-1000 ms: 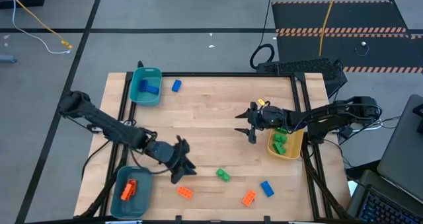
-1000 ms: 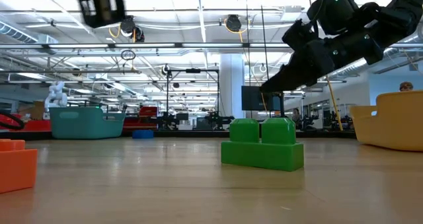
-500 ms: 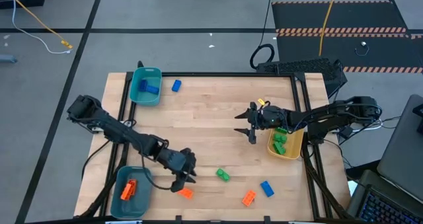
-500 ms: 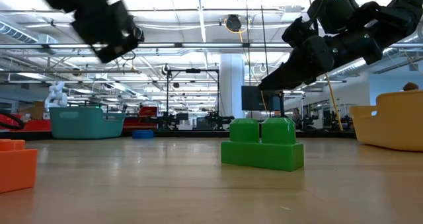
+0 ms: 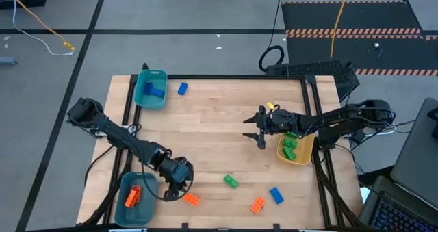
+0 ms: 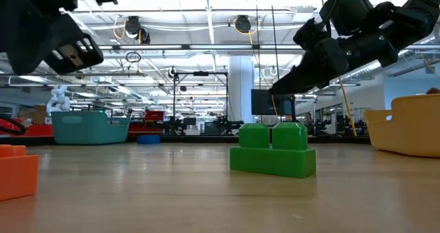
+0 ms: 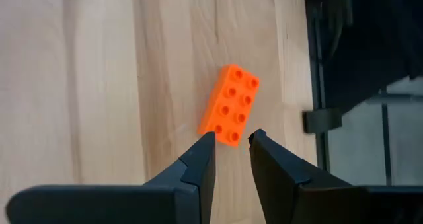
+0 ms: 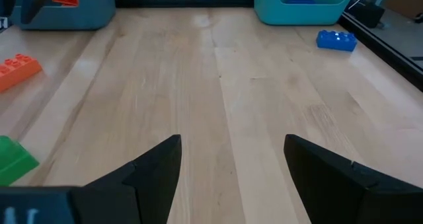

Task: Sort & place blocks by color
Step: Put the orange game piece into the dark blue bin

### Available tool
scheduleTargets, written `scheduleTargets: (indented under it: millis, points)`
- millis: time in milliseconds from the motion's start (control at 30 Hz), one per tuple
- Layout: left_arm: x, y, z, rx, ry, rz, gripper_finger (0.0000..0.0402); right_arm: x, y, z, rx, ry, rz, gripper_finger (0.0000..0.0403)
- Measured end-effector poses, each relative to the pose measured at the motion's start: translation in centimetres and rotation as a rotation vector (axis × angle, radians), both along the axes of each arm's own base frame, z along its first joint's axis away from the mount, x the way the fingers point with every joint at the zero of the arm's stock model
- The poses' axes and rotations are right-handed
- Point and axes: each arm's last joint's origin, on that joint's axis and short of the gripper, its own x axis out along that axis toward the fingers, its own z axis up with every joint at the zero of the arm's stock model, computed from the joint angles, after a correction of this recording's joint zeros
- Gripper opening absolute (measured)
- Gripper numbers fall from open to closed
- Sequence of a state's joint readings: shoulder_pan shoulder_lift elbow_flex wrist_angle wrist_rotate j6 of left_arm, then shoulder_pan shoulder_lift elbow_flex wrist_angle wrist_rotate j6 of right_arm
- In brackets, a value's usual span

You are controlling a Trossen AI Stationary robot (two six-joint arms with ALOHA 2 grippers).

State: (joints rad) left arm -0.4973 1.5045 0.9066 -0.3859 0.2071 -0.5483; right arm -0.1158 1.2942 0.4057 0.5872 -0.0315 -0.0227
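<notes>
Wooden table (image 5: 212, 133) with a black frame stands on a grey floor, a bin at two of its corners. At the far left corner a teal bin (image 5: 151, 89) holds a blue block (image 5: 155, 90), and another blue block (image 5: 182, 89) lies on the wood just beside it. At the near left corner a second teal bin (image 5: 137, 198) holds an orange block (image 5: 133, 196). Against the right edge a yellow bin (image 5: 298, 150) holds green blocks (image 5: 290, 146).

Left gripper (image 5: 172, 189) hangs by the near left corner, just beside the second teal bin and above one end of an orange block (image 5: 191, 199) lying flat, studs up, near the near edge. In the left wrist view its fingers (image 7: 198, 163) stand a narrow gap apart, holding nothing, with that block (image 7: 229, 106) just beyond the tips; whether they touch it I cannot tell.

Along the near edge, toward the right, lie a green block (image 5: 230, 181), another orange block (image 5: 257, 204) and a blue block (image 5: 276, 195), each apart from the others.

Right gripper (image 5: 258, 129) hovers right of the table's middle, beside the yellow bin, fingers spread wide and empty.
</notes>
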Motion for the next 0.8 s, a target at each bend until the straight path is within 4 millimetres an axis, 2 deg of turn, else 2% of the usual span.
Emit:
scheduleTargets:
  millis: [100, 200, 333, 600, 800]
  points:
    - [0.1, 0.0, 0.0, 0.001, -0.011, -0.015, 0.0095, 0.0, 0.0, 0.0, 0.000, 0.001, -0.001, 0.0263]
    - [0.1, -0.2, 0.1, -0.005, -0.032, -0.026, 0.0116, 0.0, 0.0, 0.0, -0.003, 0.001, -0.001, 0.0263]
    - [0.2, -0.4, 0.2, -0.011, -0.054, -0.037, 0.0166, 0.0, 0.0, 0.0, -0.014, 0.002, 0.003, 0.0263]
    - [0.7, -0.7, -1.1, 0.013, -0.026, -0.041, 0.0285, 0.0, 0.0, -0.1, -0.017, 0.011, 0.003, 0.0263]
    - [1.6, -1.4, -2.6, 0.004, -0.006, -0.025, 0.0327, 0.0, -0.1, -0.1, -0.018, 0.012, 0.002, 0.0263]
